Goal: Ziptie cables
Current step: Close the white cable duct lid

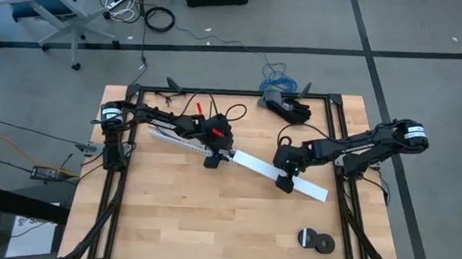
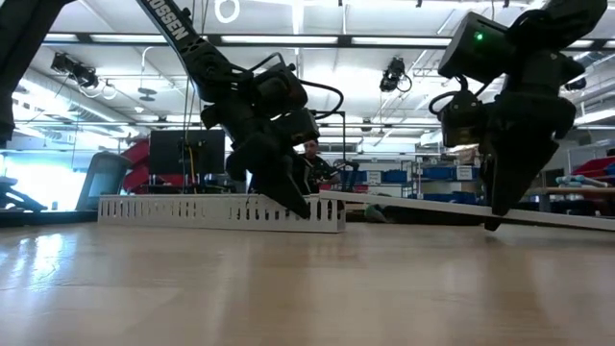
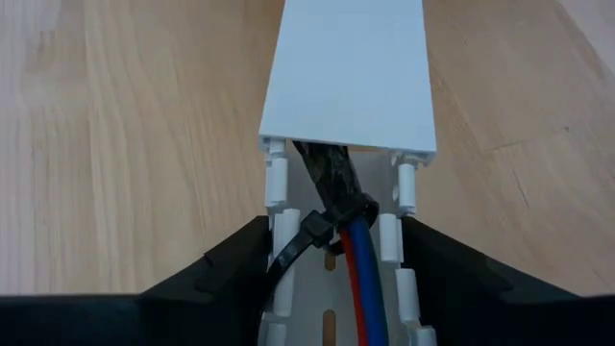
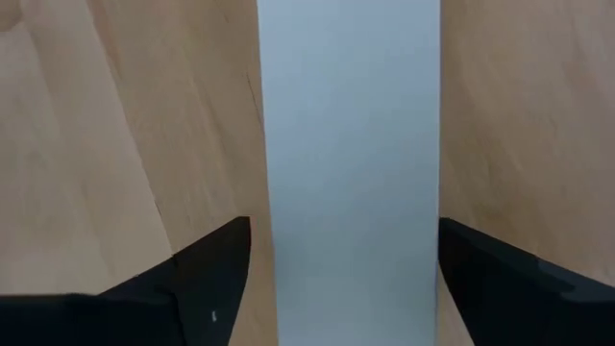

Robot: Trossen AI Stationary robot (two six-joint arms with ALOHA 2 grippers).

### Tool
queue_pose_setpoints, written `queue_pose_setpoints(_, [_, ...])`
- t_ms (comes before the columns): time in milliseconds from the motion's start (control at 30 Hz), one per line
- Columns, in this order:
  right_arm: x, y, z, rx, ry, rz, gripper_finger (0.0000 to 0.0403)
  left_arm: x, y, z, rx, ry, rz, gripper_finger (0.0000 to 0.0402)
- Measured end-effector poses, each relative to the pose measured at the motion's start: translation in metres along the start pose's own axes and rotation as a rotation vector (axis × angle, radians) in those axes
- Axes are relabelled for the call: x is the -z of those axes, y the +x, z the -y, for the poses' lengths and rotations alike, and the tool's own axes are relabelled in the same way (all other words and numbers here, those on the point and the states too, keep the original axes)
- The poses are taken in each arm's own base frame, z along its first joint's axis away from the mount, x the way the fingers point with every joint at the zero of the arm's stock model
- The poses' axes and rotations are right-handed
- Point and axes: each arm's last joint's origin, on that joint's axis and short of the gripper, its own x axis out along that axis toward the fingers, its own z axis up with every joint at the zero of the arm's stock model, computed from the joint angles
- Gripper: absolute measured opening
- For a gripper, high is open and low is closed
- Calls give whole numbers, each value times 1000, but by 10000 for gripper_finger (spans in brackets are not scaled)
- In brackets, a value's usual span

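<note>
I see the left gripper (image 3: 332, 288) with its fingers straddling the slotted white channel (image 3: 288, 207), where the red and blue cables (image 3: 363, 274), ziptie (image 3: 312, 235)-wrapped, lie. At four o'clock, the right gripper (image 4: 346, 279) spreads wide around the smooth flat lid (image 4: 351, 144).

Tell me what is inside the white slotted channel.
Inside the channel, red and blue cables lie along its floor, bound by a black ziptie where a dark sleeve begins. Past that, the flat white cover hides whatever continues further in.
</note>
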Motion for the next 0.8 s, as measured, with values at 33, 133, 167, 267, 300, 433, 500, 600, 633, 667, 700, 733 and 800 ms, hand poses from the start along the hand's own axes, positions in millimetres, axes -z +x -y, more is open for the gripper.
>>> queue_pose_setpoints(33, [0, 0, 0, -3, 2, -2, 319, 0, 0, 0, 0, 0, 0, 223])
queue_pose_setpoints(133, [-2, 0, 3, -4, 14, 1, 332, 0, 0, 0, 0, 0, 0, 223])
queue_pose_setpoints(167, [-2, -1, 5, -11, 21, -1, 335, 0, 0, 0, 0, 0, 0, 223])
queue_pose_setpoints(267, [-8, -4, 8, -28, 45, -5, 341, 0, 0, 0, 0, 0, 0, 223])
queue_pose_setpoints(300, [-11, -6, 8, -27, 47, -6, 343, 0, 0, 0, 0, 0, 0, 223])
queue_pose_setpoints(433, [-21, -16, 10, 22, -8, -11, 343, 0, 0, 0, 1, -1, 0, 223])
queue_pose_setpoints(500, [-27, -21, 10, 61, -47, -3, 340, 0, 0, 0, 2, -3, 1, 223])
queue_pose_setpoints(600, [-36, -31, 7, 119, -94, 9, 335, 0, 0, 0, 3, -5, 1, 223])
queue_pose_setpoints(633, [-40, -35, 6, 136, -105, 13, 334, 0, 0, 0, 3, -6, 1, 223])
queue_pose_setpoints(667, [-44, -39, 4, 154, -111, 16, 332, 0, 0, 0, 3, -6, 0, 223])
queue_pose_setpoints(700, [-47, -44, 2, 172, -112, 14, 329, 0, 0, 0, 3, -7, 1, 223])
queue_pose_setpoints(733, [-49, -50, -2, 189, -115, 5, 326, 0, 0, 0, 3, -7, 0, 223])
queue_pose_setpoints(800, [-53, -63, -10, 230, -112, -6, 319, 0, 0, 0, 3, -7, 0, 223])
